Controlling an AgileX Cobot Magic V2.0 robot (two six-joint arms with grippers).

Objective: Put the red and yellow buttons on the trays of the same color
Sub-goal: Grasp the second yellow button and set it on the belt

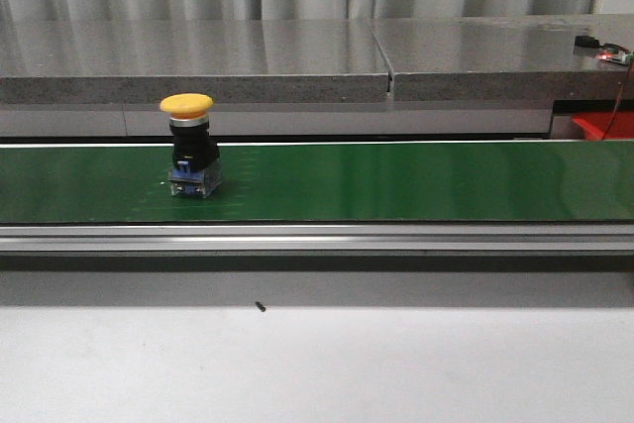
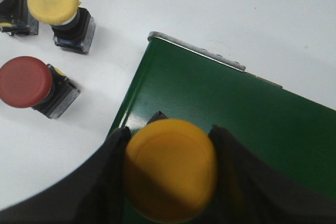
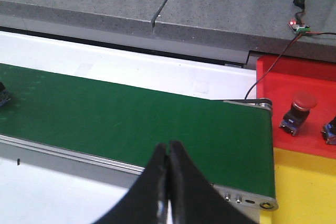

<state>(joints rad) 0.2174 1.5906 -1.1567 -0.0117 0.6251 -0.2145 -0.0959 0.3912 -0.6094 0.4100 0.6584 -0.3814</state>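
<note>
A yellow button (image 1: 188, 146) stands upright on the green belt (image 1: 396, 180), toward its left. Neither gripper shows in the front view. In the left wrist view my left gripper (image 2: 169, 130) is shut on another yellow button (image 2: 170, 169), its fingers pressed on both sides of the cap, over the belt's end (image 2: 220, 103). My right gripper (image 3: 168, 144) is shut with nothing in it, above the belt's near rail by the other end. Past that end a red tray (image 3: 310, 74) holds a red button (image 3: 299, 109), with a yellow tray (image 3: 307, 187) beside it.
Loose buttons stand on the white table by the left gripper: a yellow one (image 2: 58, 9), a red one (image 2: 29, 83), and one cut off at the frame edge (image 2: 8, 6). A grey stone counter (image 1: 297, 56) runs behind the belt. A small circuit board (image 3: 297, 23) with wires lies near the red tray.
</note>
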